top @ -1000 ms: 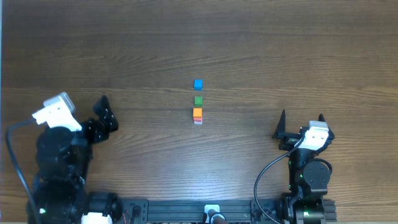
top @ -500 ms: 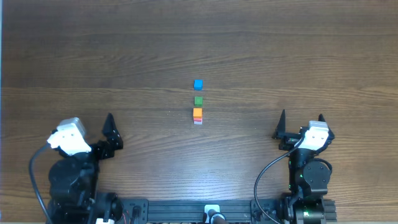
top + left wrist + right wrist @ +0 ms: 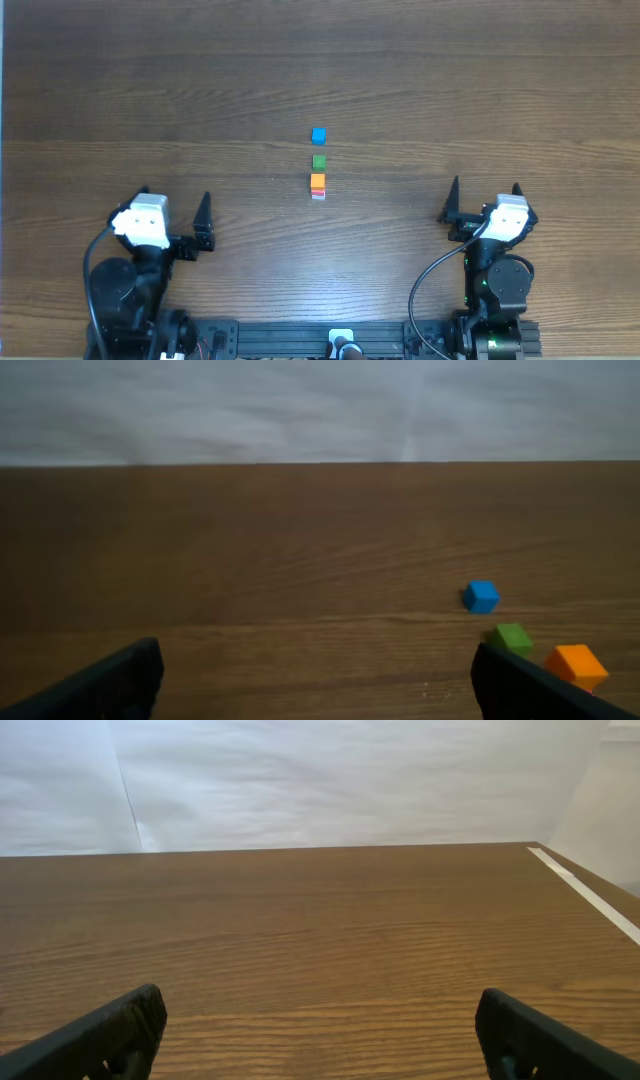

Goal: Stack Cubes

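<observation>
Left gripper (image 3: 175,203) and right gripper (image 3: 485,195) sit low in the frame, arms folded, fingers spread. Small blue cube (image 3: 318,135), green cube (image 3: 318,161) and orange cube (image 3: 318,181) line up mid-frame on the wooden counter (image 3: 480,80).

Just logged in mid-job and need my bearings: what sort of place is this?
Likely a robotics lab bench: a wooden table, blue cube, green cube and orange cube in a row, white wall behind.

I see a blue cube (image 3: 318,135), a green cube (image 3: 319,161) and an orange cube (image 3: 318,181) on my brown, wood-grained table (image 3: 450,80). The left gripper (image 3: 175,195) and right gripper (image 3: 486,186) are both black.
</observation>
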Controlling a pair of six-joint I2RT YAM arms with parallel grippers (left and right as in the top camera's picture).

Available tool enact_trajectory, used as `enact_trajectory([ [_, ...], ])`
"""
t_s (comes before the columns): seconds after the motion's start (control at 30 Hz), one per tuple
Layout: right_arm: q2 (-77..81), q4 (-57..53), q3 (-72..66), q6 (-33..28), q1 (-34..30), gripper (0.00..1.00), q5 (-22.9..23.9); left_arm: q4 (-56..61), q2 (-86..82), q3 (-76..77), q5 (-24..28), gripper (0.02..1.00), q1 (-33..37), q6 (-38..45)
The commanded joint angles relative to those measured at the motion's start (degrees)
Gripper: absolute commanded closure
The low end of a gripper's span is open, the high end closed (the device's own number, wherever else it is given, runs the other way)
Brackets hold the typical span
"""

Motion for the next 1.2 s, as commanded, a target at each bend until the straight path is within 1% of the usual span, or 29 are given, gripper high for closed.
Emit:
enact_trajectory([
  [0.03,-0.61,0.11,-0.52,-0.26,0.02,0.007,-0.26,3.30,-0.55,-3.34,3.58,0.018,0.20,1.49],
  [0.3,-0.61,0.11,-0.52,-0.26,0.02,0.007,-0.26,12.59,-0.55,-8.07,3.58,0.020,0.15,1.49],
  [0.53,-0.61,0.11,-0.50,-0.28,0.02,0.007,-0.26,13.29,-0.57,-9.88,3.80,0.018,-1.33,1.49],
  [0.87,-0.61,0.11,-0.50,-0.26,0.02,0.007,-0.26,11.41,-5.86,-10.75,3.80,0.018,-1.25,1.49],
  [1.2,-0.61,0.09,-0.50,-0.26,0.02,0.007,-0.26,13.46,-5.86,-11.98,4.02,0.018,0.07,1.27],
])
